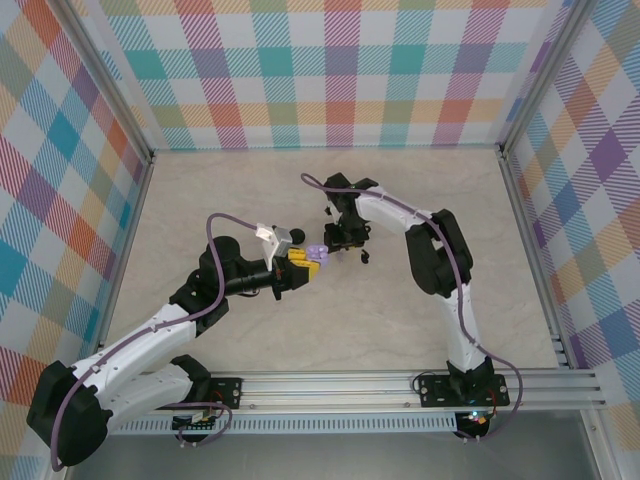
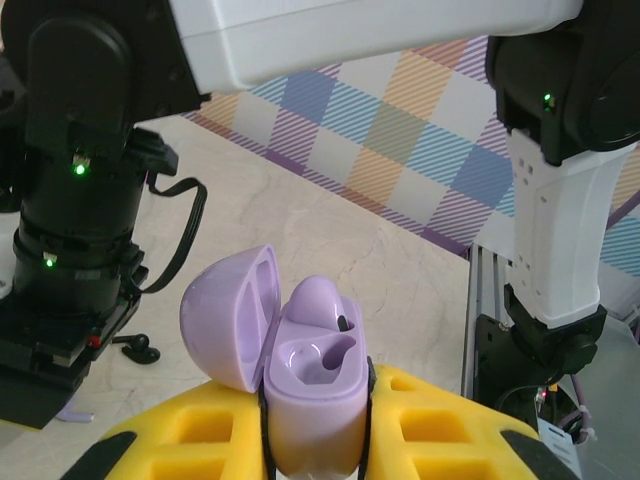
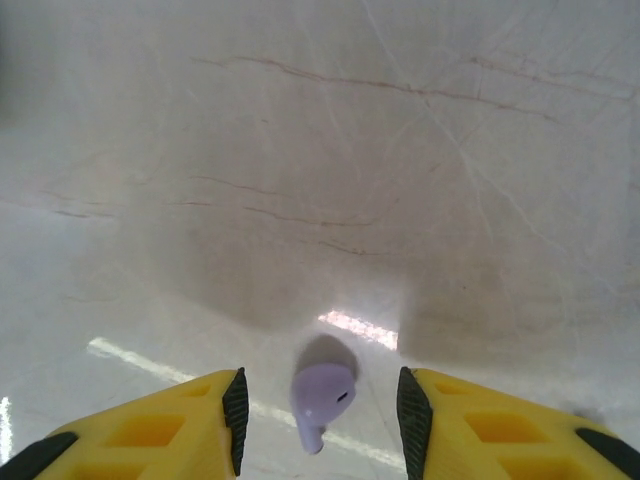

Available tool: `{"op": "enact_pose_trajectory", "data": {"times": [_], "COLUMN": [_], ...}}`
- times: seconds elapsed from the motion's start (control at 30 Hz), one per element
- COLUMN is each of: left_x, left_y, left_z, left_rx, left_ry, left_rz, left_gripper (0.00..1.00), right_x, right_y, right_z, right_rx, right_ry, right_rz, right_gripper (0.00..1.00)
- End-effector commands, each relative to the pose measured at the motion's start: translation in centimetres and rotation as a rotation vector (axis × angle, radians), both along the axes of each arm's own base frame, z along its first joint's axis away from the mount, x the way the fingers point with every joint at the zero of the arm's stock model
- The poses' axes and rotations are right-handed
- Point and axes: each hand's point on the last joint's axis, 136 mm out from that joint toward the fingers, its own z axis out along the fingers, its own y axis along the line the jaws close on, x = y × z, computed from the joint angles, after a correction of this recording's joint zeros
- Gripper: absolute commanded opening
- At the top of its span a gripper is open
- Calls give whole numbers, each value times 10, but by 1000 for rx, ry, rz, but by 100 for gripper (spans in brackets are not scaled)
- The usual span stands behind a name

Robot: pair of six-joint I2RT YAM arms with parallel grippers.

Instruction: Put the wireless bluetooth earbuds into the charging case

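Squarely between the right gripper's half-parted jaws, touching neither pad, a lavender earbud lies loose on the table. The left gripper is clamped on the open charging case, a second earbud seated inside.

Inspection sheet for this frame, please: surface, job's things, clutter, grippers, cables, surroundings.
Surface: pale marbled table.
Job's things: open lavender case with a seated earbud, other slot empty; loose lavender earbud on the table; black earbud nearby.
Clutter: round black object on the table, just behind the left gripper.
Grippers: left gripper shut on the case; right gripper open around the loose lavender earbud.
Cables: purple cable along each arm.
Surroundings: plaid walls, metal rail at near edge.
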Motion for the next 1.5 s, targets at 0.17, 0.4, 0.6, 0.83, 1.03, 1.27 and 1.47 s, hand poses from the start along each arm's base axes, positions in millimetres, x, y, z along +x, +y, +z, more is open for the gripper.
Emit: {"op": "enact_pose_trajectory", "data": {"times": [0.17,0.4,0.6,0.83,1.03,1.27,1.47], "left_x": [-5,-5,-5,-5,-5,-6,-6], "left_y": [1,1,1,2,2,2,3], "left_z": [8,7,7,6,6,6,7], "left_rx": [-17,-15,-15,-14,-14,-15,-15], "left_ry": [-37,-35,-35,-36,-38,-39,-43], "left_rz": [-4,-5,-2,-1,0,0,1], "left_gripper": [22,22,22,22,22,22,22], "right_x": [-10,-10,-10,-9,-10,-11,-8], "right_y": [-2,0,1,0,3,5,7], "right_z": [-4,-7,-10,-17,-19,-23,-23], "right_rx": [-42,-53,-75,-101,-113,-133,-128], "right_ry": [45,47,43,48,48,53,53], "right_rz": [31,33,35,26,31,26,11], "right_gripper": [46,42,41,38,38,34,32]}}
